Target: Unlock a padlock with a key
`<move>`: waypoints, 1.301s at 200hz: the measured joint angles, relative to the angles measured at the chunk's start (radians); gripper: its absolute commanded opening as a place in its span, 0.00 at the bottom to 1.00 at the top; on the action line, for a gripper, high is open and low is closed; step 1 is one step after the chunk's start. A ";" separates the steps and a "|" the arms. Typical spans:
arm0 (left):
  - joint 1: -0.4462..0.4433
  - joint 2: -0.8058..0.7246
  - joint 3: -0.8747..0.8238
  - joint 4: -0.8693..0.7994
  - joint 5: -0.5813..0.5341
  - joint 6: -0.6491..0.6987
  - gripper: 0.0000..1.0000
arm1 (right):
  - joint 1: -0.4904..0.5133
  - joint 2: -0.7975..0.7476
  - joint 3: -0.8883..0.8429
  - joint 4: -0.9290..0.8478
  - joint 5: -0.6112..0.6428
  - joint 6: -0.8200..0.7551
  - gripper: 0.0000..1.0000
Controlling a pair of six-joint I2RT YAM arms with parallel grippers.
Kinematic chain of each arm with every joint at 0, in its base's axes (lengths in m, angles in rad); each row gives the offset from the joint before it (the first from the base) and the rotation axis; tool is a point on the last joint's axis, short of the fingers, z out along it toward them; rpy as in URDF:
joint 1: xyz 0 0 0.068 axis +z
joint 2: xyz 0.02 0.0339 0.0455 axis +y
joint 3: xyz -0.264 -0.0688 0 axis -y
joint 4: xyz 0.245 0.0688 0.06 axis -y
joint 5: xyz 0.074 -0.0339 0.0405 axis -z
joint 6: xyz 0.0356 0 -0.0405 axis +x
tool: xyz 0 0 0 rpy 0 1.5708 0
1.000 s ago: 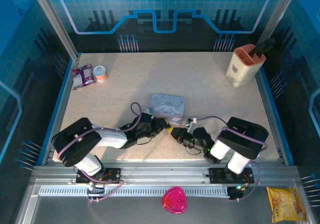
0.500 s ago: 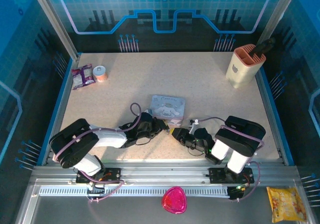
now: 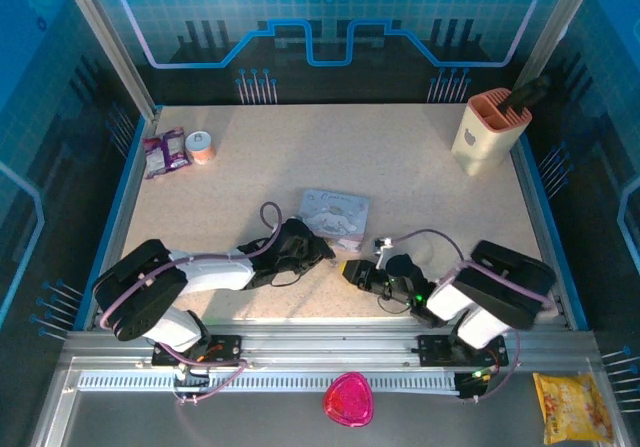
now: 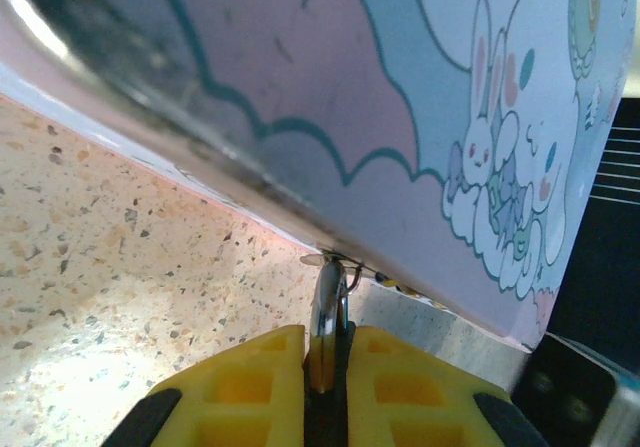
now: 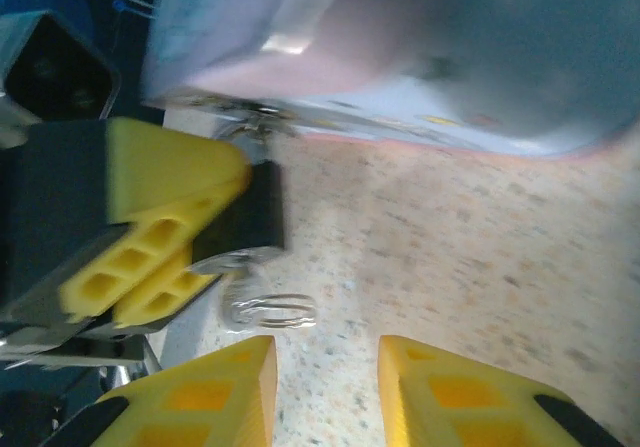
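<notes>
Padlock [image 5: 255,212] clamped in left gripper [image 4: 328,362], yellow fingers closed on its dark body, thin shackle [image 4: 328,297] at lower edge of pale blue cartoon tin [image 4: 480,117]. Wire ring [image 5: 270,312] hanging above speckled table [image 5: 480,247], just beside padlock. Right gripper [image 5: 327,362] near ring, fingers spread apart, empty.

Top view bright, even, soft shadows. Right wrist view motion-blurred. Left wrist: tin [image 4: 300,77] edge defocused, glinting.
</notes>
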 measured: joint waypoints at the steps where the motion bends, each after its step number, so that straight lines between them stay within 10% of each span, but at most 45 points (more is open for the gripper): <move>1: 0.000 0.000 0.002 -0.004 0.000 0.000 0.00 | 0.003 -0.016 0.006 -0.022 0.004 -0.010 0.33; 33: 0.000 -0.005 0.029 -0.064 -0.003 0.000 0.00 | 0.105 -0.274 0.181 -0.423 0.127 -0.239 0.32; 75: 0.000 -0.032 0.038 -0.123 -0.006 0.000 0.00 | 0.139 -0.235 0.232 -0.604 0.223 -0.457 0.32; 201: 0.000 -0.098 0.043 -0.229 -0.006 0.001 0.00 | 0.299 -0.042 0.263 -0.493 0.431 -0.819 0.32; 260: 0.000 -0.105 0.043 -0.241 -0.006 0.001 0.00 | 0.299 -0.030 0.283 -0.481 0.466 -0.826 0.17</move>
